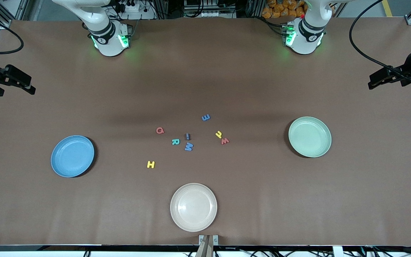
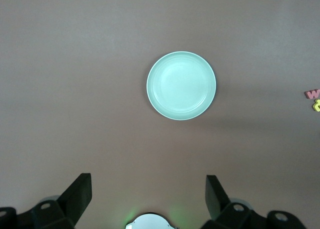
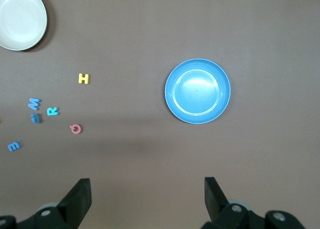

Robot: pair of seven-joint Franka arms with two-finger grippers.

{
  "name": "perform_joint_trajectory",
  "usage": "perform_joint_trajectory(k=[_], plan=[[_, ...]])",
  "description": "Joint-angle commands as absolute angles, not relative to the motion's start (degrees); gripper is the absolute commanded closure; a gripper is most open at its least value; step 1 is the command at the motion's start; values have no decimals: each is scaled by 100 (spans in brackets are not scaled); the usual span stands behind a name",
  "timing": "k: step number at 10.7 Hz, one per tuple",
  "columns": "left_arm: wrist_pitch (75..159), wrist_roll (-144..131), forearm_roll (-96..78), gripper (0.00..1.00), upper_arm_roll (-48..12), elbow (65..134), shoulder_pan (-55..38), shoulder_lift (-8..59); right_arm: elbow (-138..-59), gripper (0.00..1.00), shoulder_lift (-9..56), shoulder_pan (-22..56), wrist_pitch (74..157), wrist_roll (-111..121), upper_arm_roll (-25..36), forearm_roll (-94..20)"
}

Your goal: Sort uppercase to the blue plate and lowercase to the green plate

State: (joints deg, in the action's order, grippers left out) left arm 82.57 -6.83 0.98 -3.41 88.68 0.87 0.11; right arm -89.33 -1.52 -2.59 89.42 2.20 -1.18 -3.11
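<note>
Mid-table lie the uppercase letters: red Q point(image 1: 160, 130), teal R point(image 1: 175, 141), blue M point(image 1: 188, 146) and yellow H point(image 1: 151, 164). The lowercase ones are among them: blue a point(image 1: 187, 136), blue m point(image 1: 206, 117), yellow y point(image 1: 218, 134) and red w point(image 1: 224, 141). The blue plate point(image 1: 72, 156) sits empty toward the right arm's end. The green plate point(image 1: 309, 136) sits empty toward the left arm's end. My right gripper point(image 1: 30, 85) hangs open high above the table near the blue plate point(image 3: 197, 91). My left gripper point(image 1: 370, 81) hangs open high up near the green plate point(image 2: 181, 85).
A cream plate point(image 1: 193, 207) stands empty near the table's front edge, nearer the front camera than the letters. Both arm bases stand along the table's back edge, with black cables at each end.
</note>
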Motion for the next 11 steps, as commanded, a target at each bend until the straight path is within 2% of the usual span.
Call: perform_joint_trajectory(k=[1, 11], plan=[[8306, -589, -44, 0, -255, 9026, 35, -141, -8727, 0, -44, -229, 8807, 264, -105, -255], [8358, -851, 0, 0, -290, 9017, 0, -114, -8771, 0, 35, -202, 8815, 255, -123, 8]])
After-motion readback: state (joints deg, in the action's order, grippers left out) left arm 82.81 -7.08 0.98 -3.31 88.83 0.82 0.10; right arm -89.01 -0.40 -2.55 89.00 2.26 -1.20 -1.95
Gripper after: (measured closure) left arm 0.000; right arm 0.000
